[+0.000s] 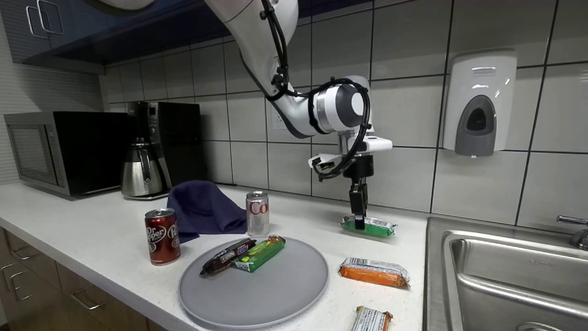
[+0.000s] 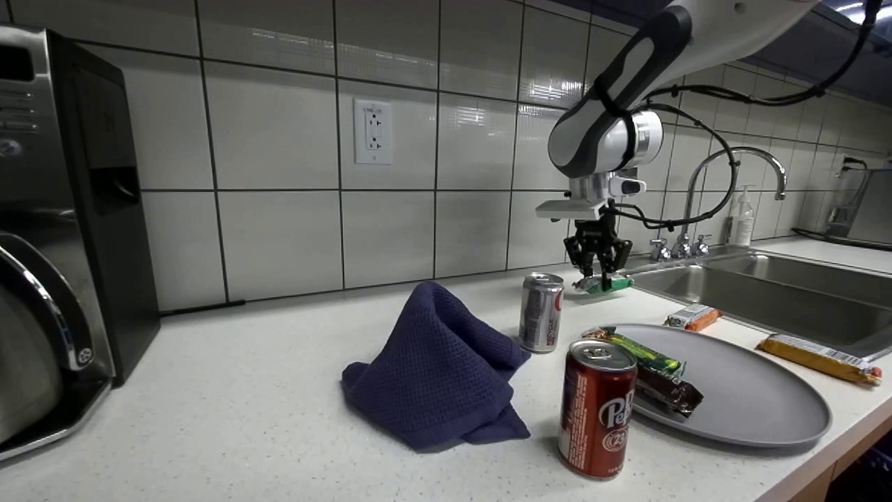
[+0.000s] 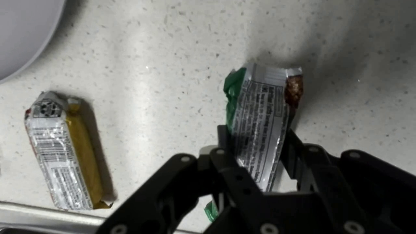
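Note:
A snack bar in a green wrapper (image 1: 380, 228) is on the counter's back part beside the sink, with its silver printed side up. My gripper (image 1: 359, 222) points straight down on it and is shut on it across its width. In the wrist view one black finger (image 3: 224, 138) presses each long side of the green bar (image 3: 258, 110), which sits slightly skewed between them. Part of the bar's near end is hidden behind the gripper body. In an exterior view, the green bar (image 2: 619, 284) shows under the fingertips; whether it touches the counter I cannot tell.
A grey plate (image 1: 257, 299) carries a brown bar (image 1: 227, 257) and a green-yellow bar (image 1: 261, 253). An orange bar (image 1: 374, 273) and another bar (image 1: 371, 319) lie by the sink (image 1: 505, 276). Nearby stand a silver can (image 1: 257, 214), a red can (image 1: 162, 236) and a blue cloth (image 1: 204, 207).

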Tool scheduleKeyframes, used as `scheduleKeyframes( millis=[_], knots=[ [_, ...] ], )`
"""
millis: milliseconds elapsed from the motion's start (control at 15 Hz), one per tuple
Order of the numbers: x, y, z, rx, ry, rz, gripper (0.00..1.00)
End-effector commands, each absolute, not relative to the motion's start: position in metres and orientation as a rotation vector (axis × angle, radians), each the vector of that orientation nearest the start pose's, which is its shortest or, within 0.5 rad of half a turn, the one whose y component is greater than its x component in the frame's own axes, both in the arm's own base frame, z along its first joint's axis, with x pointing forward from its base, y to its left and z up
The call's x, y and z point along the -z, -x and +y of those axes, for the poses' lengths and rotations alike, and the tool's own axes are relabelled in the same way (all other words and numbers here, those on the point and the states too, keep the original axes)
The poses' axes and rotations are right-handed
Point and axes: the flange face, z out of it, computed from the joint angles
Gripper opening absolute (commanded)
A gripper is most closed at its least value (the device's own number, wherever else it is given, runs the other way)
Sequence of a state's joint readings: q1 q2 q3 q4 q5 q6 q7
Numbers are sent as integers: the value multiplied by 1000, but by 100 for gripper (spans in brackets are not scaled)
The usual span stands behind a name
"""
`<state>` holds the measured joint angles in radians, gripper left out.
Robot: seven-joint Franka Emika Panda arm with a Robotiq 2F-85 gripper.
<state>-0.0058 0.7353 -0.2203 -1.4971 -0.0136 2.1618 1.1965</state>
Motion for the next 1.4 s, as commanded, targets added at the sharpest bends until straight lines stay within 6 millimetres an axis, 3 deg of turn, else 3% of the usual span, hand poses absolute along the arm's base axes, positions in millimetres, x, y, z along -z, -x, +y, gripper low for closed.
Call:
scheduleKeyframes(
  millis=[0, 267, 800, 1333],
  knots=[
    [-234, -678, -125, 74, 2620, 2018, 15],
    [-237, -670, -122, 116, 2628, 1978, 15],
    [-273, -646, -123, 150, 2645, 1887, 15],
    [-304, -606, -117, 168, 2722, 1747, 15]
  ],
)
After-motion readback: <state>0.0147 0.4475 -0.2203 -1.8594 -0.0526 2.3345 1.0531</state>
